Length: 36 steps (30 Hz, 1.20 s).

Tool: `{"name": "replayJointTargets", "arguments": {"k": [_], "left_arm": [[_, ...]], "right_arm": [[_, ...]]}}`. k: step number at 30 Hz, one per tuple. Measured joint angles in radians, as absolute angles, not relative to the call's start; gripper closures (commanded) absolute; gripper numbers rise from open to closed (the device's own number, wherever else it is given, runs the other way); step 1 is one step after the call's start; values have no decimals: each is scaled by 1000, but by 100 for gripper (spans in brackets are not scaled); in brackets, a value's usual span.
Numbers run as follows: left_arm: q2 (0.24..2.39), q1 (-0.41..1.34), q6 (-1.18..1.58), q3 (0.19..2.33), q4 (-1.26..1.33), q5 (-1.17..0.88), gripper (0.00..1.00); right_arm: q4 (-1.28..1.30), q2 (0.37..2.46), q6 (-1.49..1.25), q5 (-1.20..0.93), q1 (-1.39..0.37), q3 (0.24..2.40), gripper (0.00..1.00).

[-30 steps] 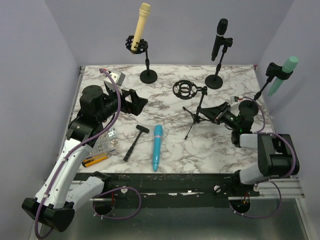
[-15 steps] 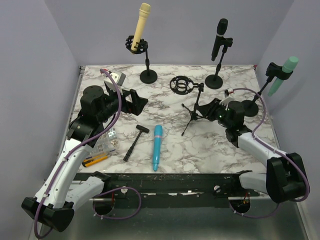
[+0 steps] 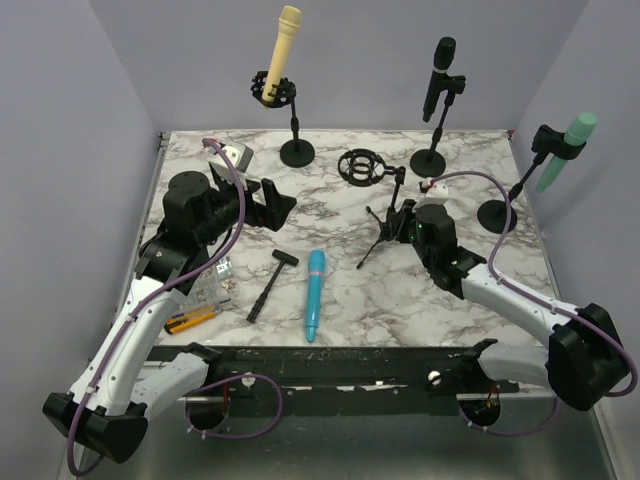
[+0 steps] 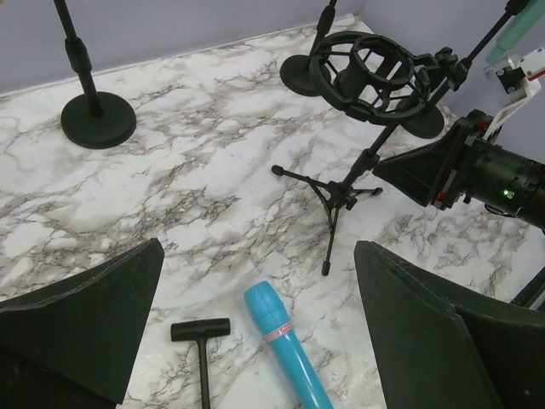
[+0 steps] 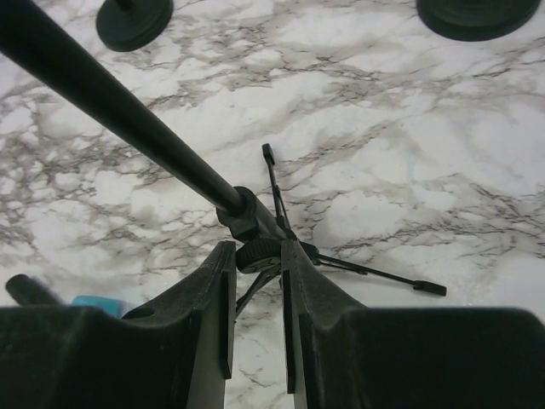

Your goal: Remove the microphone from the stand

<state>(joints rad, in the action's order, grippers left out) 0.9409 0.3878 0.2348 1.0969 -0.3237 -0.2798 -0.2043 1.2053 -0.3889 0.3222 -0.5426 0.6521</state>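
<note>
The blue microphone (image 3: pixel 314 295) lies flat on the table (image 3: pixel 380 300), near the middle, already out of the empty shock mount (image 3: pixel 362 167) of the tripod stand (image 3: pixel 392 208). I judge the stand should rest on all its legs before it is let go. The right gripper (image 5: pixel 258 256) is clenched on the stand's hub. The left gripper (image 3: pixel 278 203) is spread wide and holds nothing.

Black hammer (image 3: pixel 268 287), with perhaps a yellow utility knife (image 3: pixel 188 320) just to its left
</note>
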Motion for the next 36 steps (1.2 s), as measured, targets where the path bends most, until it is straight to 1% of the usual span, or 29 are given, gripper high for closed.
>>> {"name": "replayJointTargets", "arguments": {"k": [2, 3, 4, 5, 7, 8, 11, 12, 17, 20, 24, 28, 30, 32, 34, 35, 36], "left_arm": [[941, 389, 233, 1097, -324, -276, 1], [942, 389, 233, 1097, -326, -275, 1], [943, 389, 233, 1097, -326, -275, 1], [943, 389, 233, 1097, -327, -275, 1], [943, 391, 231, 1097, -326, -273, 1], [943, 392, 231, 1097, -324, -272, 1], [945, 395, 231, 1097, -328, -271, 1], [945, 396, 231, 1097, -330, -271, 1], [946, 402, 228, 1097, -334, -269, 1], [946, 407, 226, 1097, -337, -265, 1], [946, 415, 224, 1097, -340, -263, 1], [946, 418, 224, 1097, -339, -264, 1], [946, 421, 224, 1097, -340, -264, 1], [946, 422, 224, 1097, -340, -264, 1], [944, 425, 223, 1097, -340, -264, 1], [944, 426, 223, 1097, -339, -264, 1], [942, 428, 223, 1097, -339, -264, 1]], "right_arm": [[-171, 1209, -368, 382, -562, 670, 93], [-158, 1211, -361, 405, -569, 677, 90], [-143, 1213, -353, 423, -573, 685, 85], [-128, 1213, -346, 440, -578, 692, 79], [-95, 1214, -337, 472, -589, 707, 59], [-80, 1214, -338, 480, -593, 713, 47], [-25, 1204, -343, 480, -595, 719, 23], [-2, 1198, -348, 477, -595, 719, 20], [81, 1121, -434, 390, -557, 720, 20], [105, 1082, -503, 254, -445, 731, 20], [101, 1078, -612, -4, -252, 733, 18], [-22, 1112, -778, -291, -134, 683, 19], [-160, 1152, -896, -425, -102, 622, 20], [-276, 1199, -996, -512, -94, 569, 21], [-351, 1228, -1073, -557, -94, 531, 23], [-389, 1235, -1112, -576, -94, 510, 27], [-416, 1235, -1144, -584, -94, 496, 29]]}}
